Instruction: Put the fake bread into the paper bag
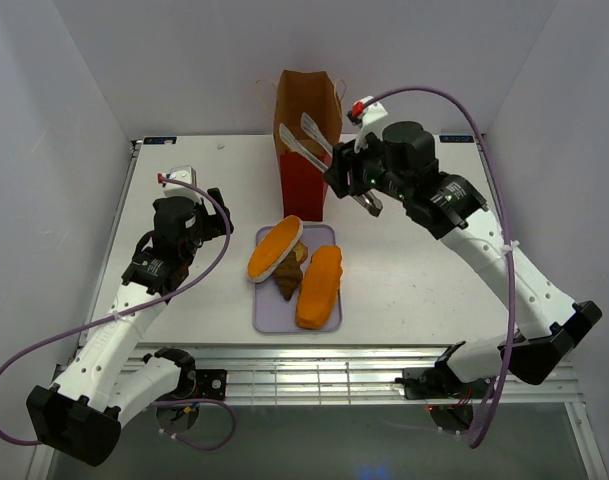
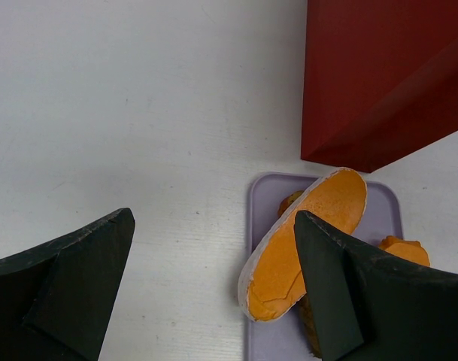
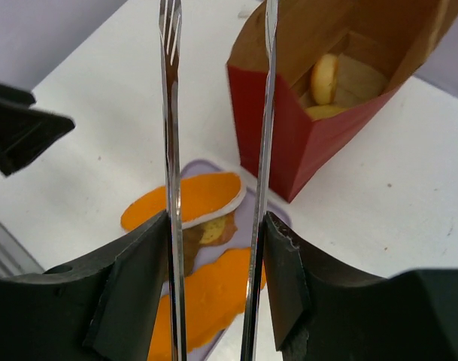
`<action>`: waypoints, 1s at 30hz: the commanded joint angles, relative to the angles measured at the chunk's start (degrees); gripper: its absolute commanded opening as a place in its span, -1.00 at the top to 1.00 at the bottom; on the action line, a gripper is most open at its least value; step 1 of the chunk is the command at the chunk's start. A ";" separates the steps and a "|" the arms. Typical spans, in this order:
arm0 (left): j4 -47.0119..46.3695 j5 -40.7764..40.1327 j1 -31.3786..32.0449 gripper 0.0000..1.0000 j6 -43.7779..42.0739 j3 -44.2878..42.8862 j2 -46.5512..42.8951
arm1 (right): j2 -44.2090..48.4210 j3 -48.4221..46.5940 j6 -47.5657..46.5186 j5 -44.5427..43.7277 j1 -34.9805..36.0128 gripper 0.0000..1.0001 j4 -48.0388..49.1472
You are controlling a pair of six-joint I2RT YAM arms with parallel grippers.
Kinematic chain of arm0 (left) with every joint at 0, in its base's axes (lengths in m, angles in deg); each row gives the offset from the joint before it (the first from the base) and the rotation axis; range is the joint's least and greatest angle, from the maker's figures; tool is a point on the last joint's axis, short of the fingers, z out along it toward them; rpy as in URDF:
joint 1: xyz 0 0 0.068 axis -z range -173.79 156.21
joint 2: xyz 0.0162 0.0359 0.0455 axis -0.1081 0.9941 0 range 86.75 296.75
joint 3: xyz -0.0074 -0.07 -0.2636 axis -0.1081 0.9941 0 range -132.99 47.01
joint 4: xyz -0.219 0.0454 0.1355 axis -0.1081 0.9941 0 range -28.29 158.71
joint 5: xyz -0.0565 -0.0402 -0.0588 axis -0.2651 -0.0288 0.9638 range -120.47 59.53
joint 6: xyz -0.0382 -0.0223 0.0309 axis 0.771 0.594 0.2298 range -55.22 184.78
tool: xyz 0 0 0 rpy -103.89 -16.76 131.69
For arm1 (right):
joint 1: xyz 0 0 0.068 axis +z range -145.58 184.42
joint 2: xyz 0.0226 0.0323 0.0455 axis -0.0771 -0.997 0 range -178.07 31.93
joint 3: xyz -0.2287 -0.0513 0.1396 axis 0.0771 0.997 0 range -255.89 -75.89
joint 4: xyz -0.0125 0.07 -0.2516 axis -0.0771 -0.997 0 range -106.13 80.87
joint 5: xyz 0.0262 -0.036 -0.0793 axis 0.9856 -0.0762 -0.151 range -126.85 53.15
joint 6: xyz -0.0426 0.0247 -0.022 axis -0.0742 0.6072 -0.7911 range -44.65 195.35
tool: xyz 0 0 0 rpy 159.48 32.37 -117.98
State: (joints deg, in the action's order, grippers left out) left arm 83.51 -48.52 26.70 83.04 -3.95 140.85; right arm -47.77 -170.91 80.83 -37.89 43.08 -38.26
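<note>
We see the right gripper (image 3: 217,226) clenched on a pair of metal tongs (image 3: 171,113), pressing both blades from outside. The blades stand apart with nothing between them, and their tips hang close to the paper bag (image 3: 319,150). The left gripper (image 2: 213,218) is released, its fingers spread wide over bare table (image 1: 434,280) on the side toward the left edge, holding nothing. The bag stands upright near the middle of the far edge with its mouth open. Inside it we make out a round tan piece (image 3: 324,77) and at least one more pale piece below it. The lavender tray (image 1: 274,315) lies toward the middle of the near edge. It carries four more pieces of fake bread: a flat orange oval (image 1: 274,248) propped at a tilt, a brown piece (image 1: 289,280) and a small round one under it, and a long orange loaf (image 1: 321,287) lying beside them. We judge these toys light and stiff with a smooth skin, so thin metal blades may slip on them. The loaf looks best taken across its narrow middle. The tilted oval is best pinched at its raised rim, since its broad face gives the blades little to bite on.
</note>
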 commanded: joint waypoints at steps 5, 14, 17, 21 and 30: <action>-1.24 -1.03 0.34 -0.95 -0.33 0.42 -0.05 | 7.62 11.60 1.29 -6.43 11.26 -0.12 2.14; -1.15 -1.12 0.34 -0.96 -0.33 0.33 -0.58 | 11.75 26.80 11.39 -12.41 19.00 -0.11 5.82; -1.15 -0.86 0.34 -0.95 -0.16 0.33 -0.67 | 13.25 32.17 15.08 -12.24 19.18 -0.11 8.46; -1.15 -0.24 0.34 -0.95 -0.16 0.25 -0.58 | 15.45 36.92 17.46 -12.58 19.09 -0.13 10.31; -1.15 1.52 0.34 -0.95 0.19 0.16 -0.85 | 15.72 42.99 25.54 -14.60 18.39 -0.19 11.37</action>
State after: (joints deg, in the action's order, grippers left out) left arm 83.51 -48.17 26.70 83.06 -3.95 140.88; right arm -33.09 -129.08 101.35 -49.99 61.94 -30.85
